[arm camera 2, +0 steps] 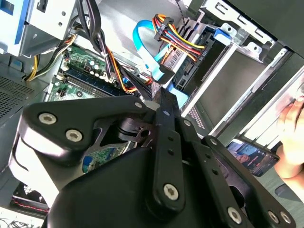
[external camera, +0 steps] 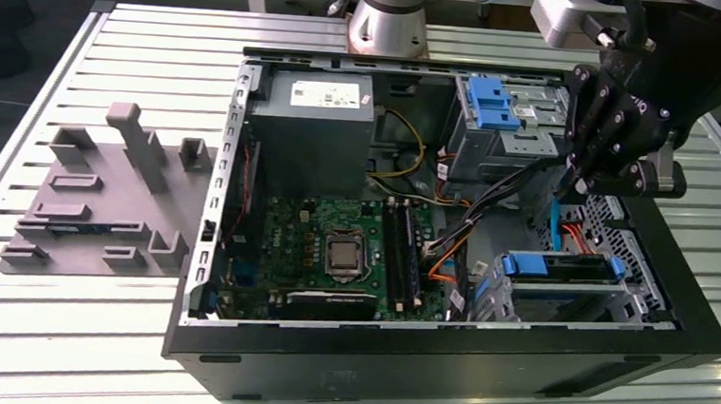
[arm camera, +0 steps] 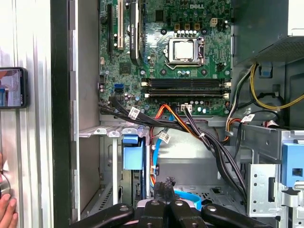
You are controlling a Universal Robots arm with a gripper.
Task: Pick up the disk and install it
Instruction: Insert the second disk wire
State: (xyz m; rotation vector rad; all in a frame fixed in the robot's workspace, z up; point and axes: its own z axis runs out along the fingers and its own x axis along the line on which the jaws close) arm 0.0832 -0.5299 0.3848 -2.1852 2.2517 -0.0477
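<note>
Well, the gripper [external camera: 577, 187] hangs over the open computer case [external camera: 362, 374], at about two o'clock from the motherboard [external camera: 319, 247] in the exterior view. Its claw looks pressed together, with nothing seen pinched between the tips; the first wrist view shows the tips [arm camera: 164, 186] meeting just above a looped blue data cable [arm camera: 184, 194].

The disk [external camera: 561, 267] sits at about four o'clock in the case, slotted in the metal drive cage [external camera: 544, 296]. Mostly its blue carrier front shows, and the same blue front appears in the first wrist view [arm camera: 130, 152]. I cannot tell whether it is pushed fully home.

Several things could go wrong from here, in my judgement:
- The claw tips are close to the blue cable and to the bundle of orange and black power leads [external camera: 453, 237]. A descent or sideways move could snag them and tug a connector loose.
- The cage walls stand close around the disk, so an off-centre approach could strike sheet metal rather than the carrier.
- If the carrier is only part seated, a skewed push could jam it in its rails.
- A person's hand [arm camera: 6, 211] and a phone [arm camera: 11, 87] rest beside the case wall, near enough that a wide swing of the arm would be a hazard
</note>
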